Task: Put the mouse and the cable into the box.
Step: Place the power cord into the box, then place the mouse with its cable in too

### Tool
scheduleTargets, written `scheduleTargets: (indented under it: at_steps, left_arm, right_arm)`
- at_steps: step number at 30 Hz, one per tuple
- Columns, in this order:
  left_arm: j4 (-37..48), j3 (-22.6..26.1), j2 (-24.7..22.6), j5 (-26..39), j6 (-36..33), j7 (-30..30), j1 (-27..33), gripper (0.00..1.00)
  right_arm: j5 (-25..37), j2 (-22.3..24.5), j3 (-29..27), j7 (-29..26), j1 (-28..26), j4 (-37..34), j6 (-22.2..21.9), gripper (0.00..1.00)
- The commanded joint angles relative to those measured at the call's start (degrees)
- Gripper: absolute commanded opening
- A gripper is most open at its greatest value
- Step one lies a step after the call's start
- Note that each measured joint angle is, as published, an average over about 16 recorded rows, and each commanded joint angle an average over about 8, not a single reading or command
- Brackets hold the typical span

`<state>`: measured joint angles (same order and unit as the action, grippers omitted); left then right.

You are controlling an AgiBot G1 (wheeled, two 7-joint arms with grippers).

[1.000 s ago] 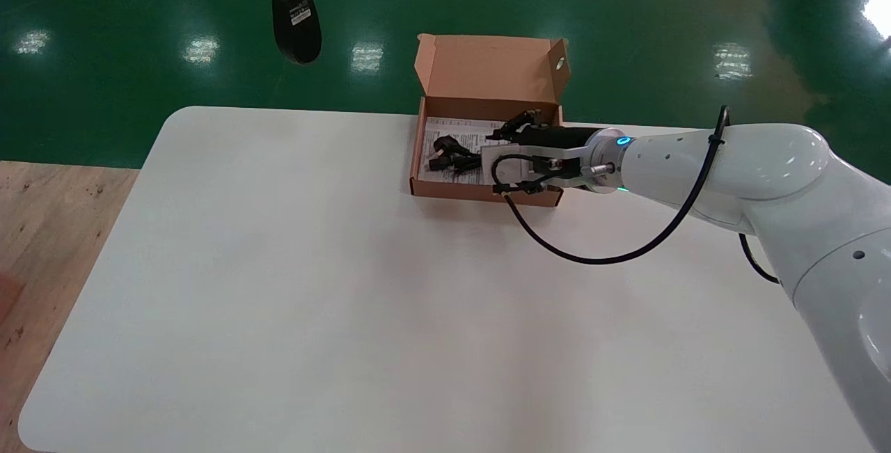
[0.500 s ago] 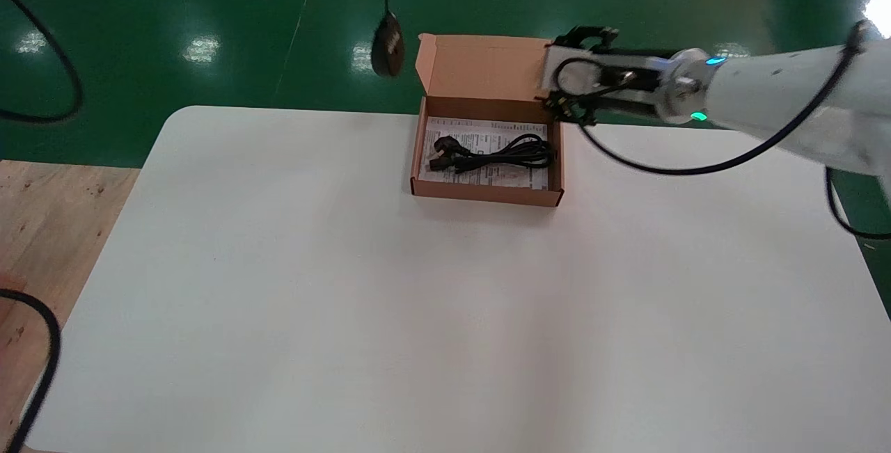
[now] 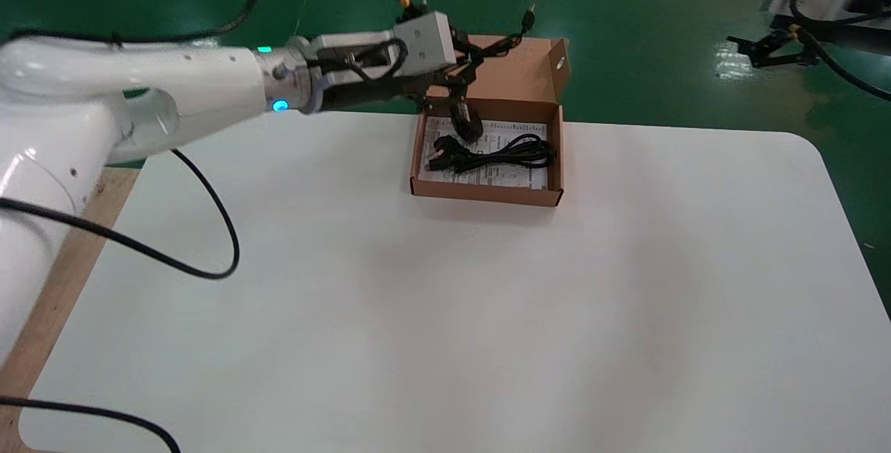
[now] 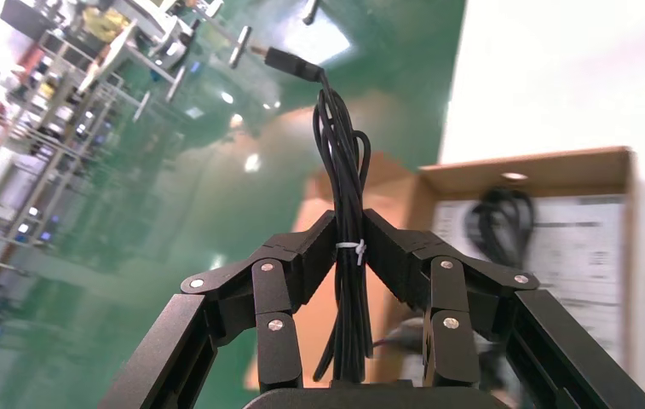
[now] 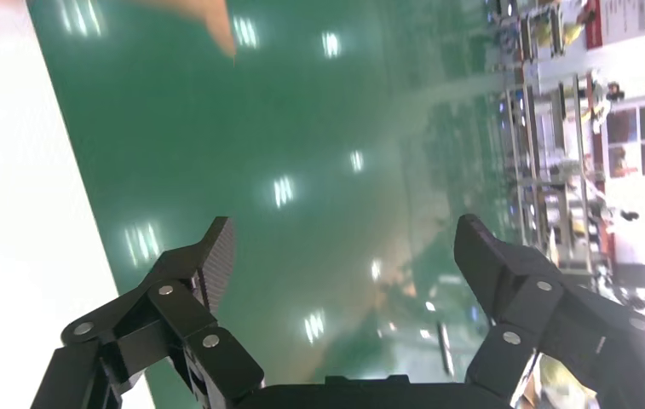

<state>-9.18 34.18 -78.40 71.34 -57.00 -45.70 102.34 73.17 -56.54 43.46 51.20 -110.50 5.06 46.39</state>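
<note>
Left gripper pinched tight on the bundled mouse cord, over the box at its 11 o'clock corner; what looks like the mouse dangles inside. Cable lies in the box. Right gripper, spread wide, sits off the table around 2 o'clock

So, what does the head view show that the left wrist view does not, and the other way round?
Only the head view: the mouse hanging over the box, and the right gripper, open, off past the table's far right corner. Only the left wrist view: the white tie that bundles the mouse cord. Both: the open box, the power cable lying inside it, and the cord's plug sticking out beyond the gripper.
</note>
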Motion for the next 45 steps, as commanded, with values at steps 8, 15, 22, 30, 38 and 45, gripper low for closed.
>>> scheduleTargets:
  at_steps: [8, 15, 22, 30, 38, 45]
  left_arm:
    - [-5.89, 5.12, -0.06, -1.9, 0.04, 4.89, -7.55, 0.0]
    - [-7.99, 11.59, 0.12, 0.5, 1.65, 7.87, -8.66, 0.0]
    - [-9.55, 16.83, 0.07, 2.49, 7.6, 9.43, -8.79, 0.0]
    - [-11.99, 21.31, -0.02, 2.17, 13.56, 10.61, -8.26, 0.01]
    - [-13.71, 24.96, -0.03, 0.59, 16.28, 12.08, -8.15, 0.94]
    - [-14.09, 25.86, -0.03, 0.12, 16.92, 12.37, -8.15, 1.0]
  right_arm:
    - [1.26, 5.63, 0.69, 1.11, -2.89, -2.56, 1.17, 1.0]
    - [2.12, 8.94, 1.3, -1.32, -5.29, -4.29, 6.63, 1.0]
    - [1.66, 9.99, 0.98, -2.91, -4.99, -5.22, 11.91, 1.0]
    - [1.51, 9.23, 0.88, -2.57, -4.16, -4.87, 13.44, 1.0]
    - [1.64, 8.89, 0.95, -4.69, -3.71, -5.94, 16.0, 1.0]
    - [1.22, 8.67, 0.64, -5.83, -3.13, -6.94, 17.82, 1.0]
